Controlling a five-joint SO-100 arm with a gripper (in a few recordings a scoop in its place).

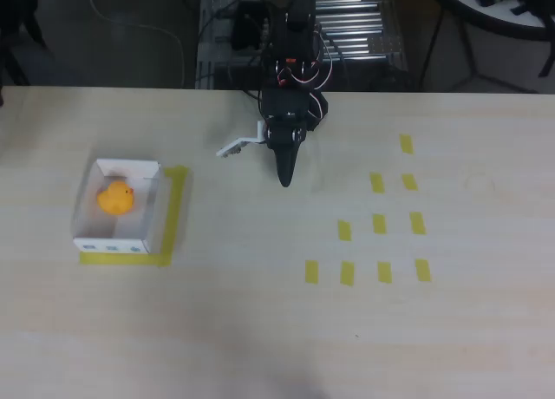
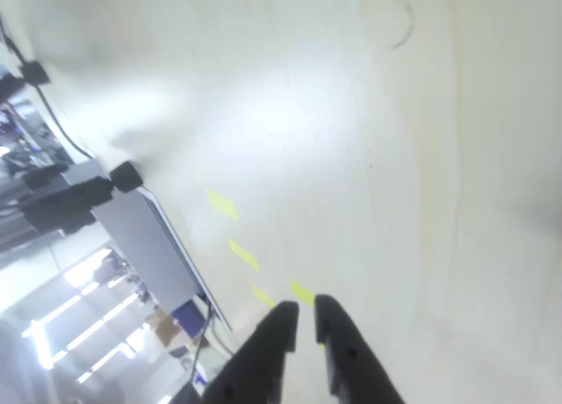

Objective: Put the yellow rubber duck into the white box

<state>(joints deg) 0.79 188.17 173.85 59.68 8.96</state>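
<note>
Claw [image 1: 284, 180] closed and empty, well apart from yellow rubber duck [image 1: 115, 197] inside white box [image 1: 153, 210]

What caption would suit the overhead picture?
Yellow rubber duck sits inside the white box; the robot's hand is away from it, empty.

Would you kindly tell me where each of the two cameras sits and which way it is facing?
Overhead view: fixed above, facing straight down on the table; shows the arm and its gripper, plus the yellow rubber duck lying inside the white box at picture left.
Wrist view: rides on the arm, looking along the two dark fingers, nearly together, across the tabletop toward its edge.
Shared: the gripper, the table and the yellow tape strips.
</note>
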